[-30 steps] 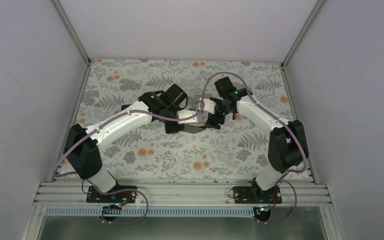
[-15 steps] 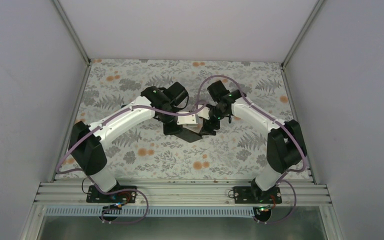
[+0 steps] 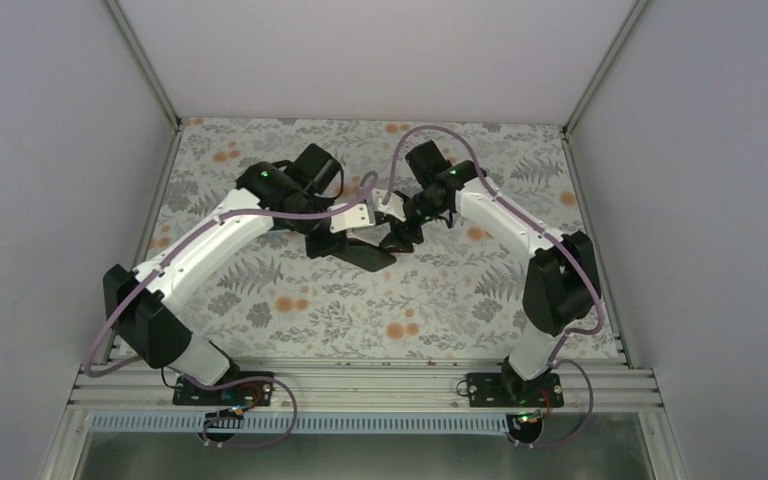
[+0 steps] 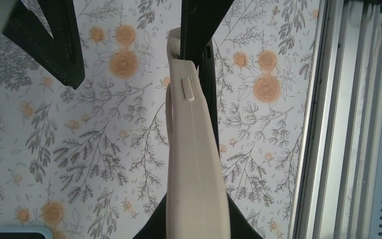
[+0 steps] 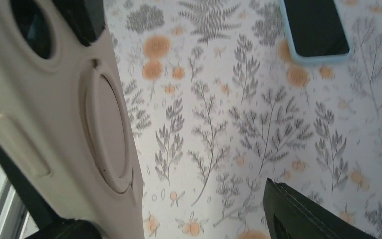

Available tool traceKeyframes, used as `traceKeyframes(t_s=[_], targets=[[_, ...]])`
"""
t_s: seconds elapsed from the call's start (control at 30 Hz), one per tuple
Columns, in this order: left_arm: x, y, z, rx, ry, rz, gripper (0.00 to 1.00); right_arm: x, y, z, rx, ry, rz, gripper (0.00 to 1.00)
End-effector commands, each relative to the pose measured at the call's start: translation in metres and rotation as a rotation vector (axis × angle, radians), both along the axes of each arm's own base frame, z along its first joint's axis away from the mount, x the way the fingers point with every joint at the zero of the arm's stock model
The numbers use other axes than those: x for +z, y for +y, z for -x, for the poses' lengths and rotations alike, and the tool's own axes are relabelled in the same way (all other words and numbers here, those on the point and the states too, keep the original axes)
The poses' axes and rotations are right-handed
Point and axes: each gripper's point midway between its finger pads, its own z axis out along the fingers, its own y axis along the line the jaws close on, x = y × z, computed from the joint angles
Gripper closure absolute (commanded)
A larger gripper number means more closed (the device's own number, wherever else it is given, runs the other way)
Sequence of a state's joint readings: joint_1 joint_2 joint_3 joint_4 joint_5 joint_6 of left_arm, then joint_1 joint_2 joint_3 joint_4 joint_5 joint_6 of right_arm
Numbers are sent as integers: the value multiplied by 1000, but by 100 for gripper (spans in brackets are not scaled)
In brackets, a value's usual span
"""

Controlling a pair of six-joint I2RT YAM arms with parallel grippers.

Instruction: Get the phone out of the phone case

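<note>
Beige phone case [image 4: 194,159] clamped in left tool [image 4: 195,230]; right tool [image 5: 184,219] apart; phone visible inside.

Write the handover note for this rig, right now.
Left gripper: shut on the beige phone case, held above the table.
Right gripper: open, jaws straddling the case's free end, gripping nothing.
Phone: dark screen side visible; it is inside the case.
Another phone in a light-blue case lies flat on the table.
Done: case picked up. Left: pull phone out.
</note>
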State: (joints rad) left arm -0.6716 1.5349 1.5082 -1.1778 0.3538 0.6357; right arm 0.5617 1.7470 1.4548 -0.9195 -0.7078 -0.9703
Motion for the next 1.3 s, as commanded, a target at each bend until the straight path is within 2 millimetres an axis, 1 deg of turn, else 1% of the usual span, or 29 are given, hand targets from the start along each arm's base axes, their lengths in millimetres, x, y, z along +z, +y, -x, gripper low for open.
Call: traceKeyframes(t_s=[0.0,0.1,0.17,0.23,0.33,0.4,0.47,0.5,0.53,0.6,0.63,0.67,0.77,0.8,0.83,0.87,0.97,1.0,1.03,1.07,1.1,1.2,1.27], targets=[[112,-62,-70,5,-375,481,98,61,49,84,245,253,-307,26],[118,-59,-78,27,-395,508,98,59,50,96,278,330,-326,27],[123,-56,-85,48,-407,526,98,55,51,104,302,373,-322,35],[127,-52,-92,67,-431,542,98,51,52,116,333,415,-300,41],[130,-48,-107,105,-501,538,98,47,59,136,392,444,-261,47],[132,-46,-121,150,-550,527,98,46,64,150,433,451,-236,50],[130,-44,-135,187,-593,507,98,44,67,162,463,471,-212,51],[129,-41,-140,210,-625,501,98,43,69,166,476,480,-202,54],[131,-39,-144,223,-659,505,98,41,70,168,481,484,-196,59],[133,-37,-149,234,-705,512,98,39,72,168,480,495,-189,80],[132,-37,-151,236,-713,506,98,38,72,167,478,495,-186,92],[131,-37,-154,242,-715,500,98,37,72,166,473,495,-182,96],[127,-35,-161,258,-736,477,96,41,69,158,454,495,-198,97],[127,-33,-163,267,-746,468,92,43,68,153,444,492,-206,97],[125,-31,-166,276,-756,454,86,43,66,148,429,490,-210,97],[125,-29,-169,284,-768,437,77,44,63,143,413,487,-215,97],[123,-25,-180,302,-798,378,37,43,55,126,350,490,-203,97],[126,-22,-183,313,-819,366,26,40,51,121,328,490,-192,96],[129,-20,-186,324,-842,358,12,39,45,117,304,491,-186,97],[135,-16,-188,337,-867,352,2,39,39,112,282,493,-186,97],[142,-13,-190,345,-890,348,0,39,33,106,255,494,-191,97],[162,-4,-194,370,-944,331,0,40,13,86,163,500,-207,97],[172,1,-194,383,-971,325,0,42,0,65,84,509,-216,97]])
